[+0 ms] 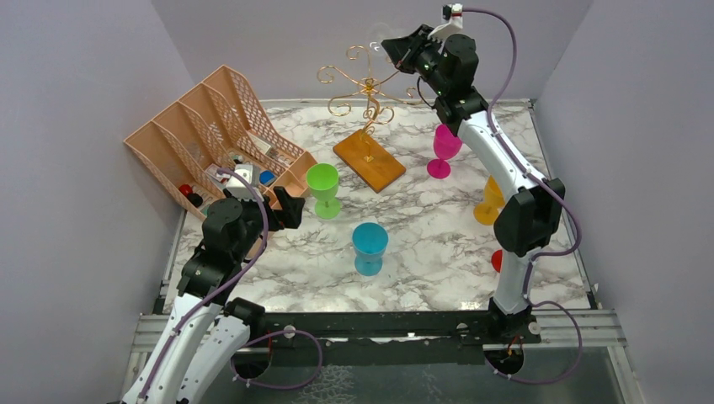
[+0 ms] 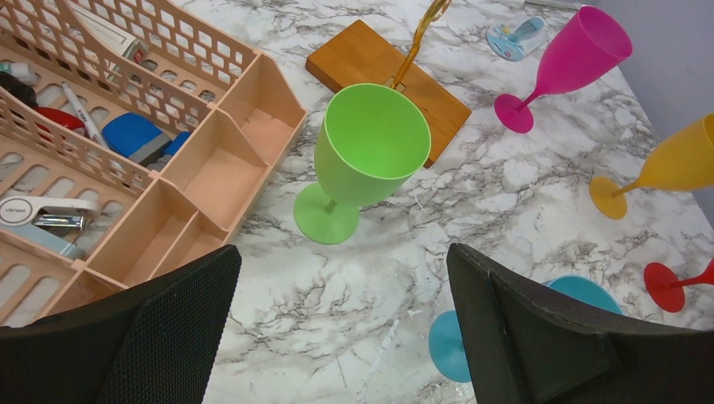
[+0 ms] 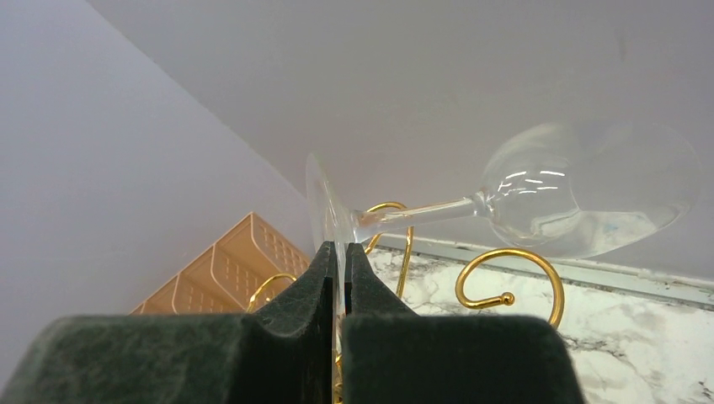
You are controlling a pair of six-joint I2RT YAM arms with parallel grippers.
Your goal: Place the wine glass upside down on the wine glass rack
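Our right hand [image 3: 337,252] is clenched on the wine glass [image 3: 581,198], pinching the edge of its round foot. The glass is clear and lies nearly on its side in the air. In the wrist view the stem runs out to the right, with the bowl beyond it against the back wall. We hold it high over the rack [image 1: 368,93], close to the gold scrolls at the top. Two curls show just below the stem, and we cannot tell whether glass and wire touch. The rack stands upright on its wooden base at the back of the desk [image 1: 438,252].

Our left hand [image 2: 341,248] is released, fingers spread wide and holding nothing, high over the near left of the desk. Just ahead of it a green goblet [image 2: 370,143] stands upright, beside the corner of the peach organiser [image 2: 210,168] and in front of the rack's base. A blue goblet [image 1: 370,244] stands nearer the middle, and a pink goblet [image 1: 444,147] stands right of the base.
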